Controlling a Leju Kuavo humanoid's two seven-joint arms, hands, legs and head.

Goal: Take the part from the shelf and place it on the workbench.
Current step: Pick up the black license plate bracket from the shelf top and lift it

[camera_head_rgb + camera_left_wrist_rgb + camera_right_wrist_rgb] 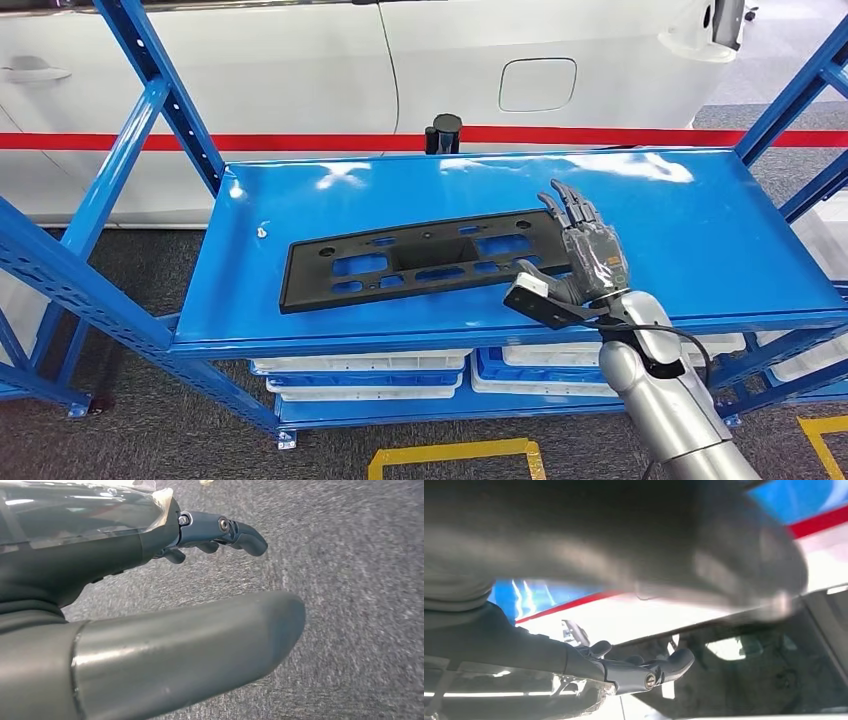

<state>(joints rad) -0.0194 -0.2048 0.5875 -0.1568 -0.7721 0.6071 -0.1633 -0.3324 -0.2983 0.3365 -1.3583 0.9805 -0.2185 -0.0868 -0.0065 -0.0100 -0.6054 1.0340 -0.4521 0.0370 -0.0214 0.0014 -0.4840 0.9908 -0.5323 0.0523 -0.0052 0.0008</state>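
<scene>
The right robot hand (585, 250) sits right of centre in the head view, fingers extended and apart, at the right end of the black part (420, 258). It appears released, gripping nothing; from these views I cannot tell whether the fingers touch the part's edge or only overlap it. In the right wrist view the fingers (644, 672) appear against the white car and its dark window, with no closure visible. The left robot hand (150, 580) hangs over grey carpet (350, 605), fingers loosely spread, holding nothing.

The part lies flat on the top blue shelf (700, 230), centre of the frame, long axis slightly tilted, its lower left corner close to the front lip. The workbench is not seen.

Risks, as judged: the part is long, thin and flat against the steel, so fingers may fail to get beneath an edge and merely push it. A push towards the lower left could slide it off the lip. A one-ended grip would leave the far end sagging or twisting, and it could strike the blue upright (165, 95) during withdrawal.
</scene>
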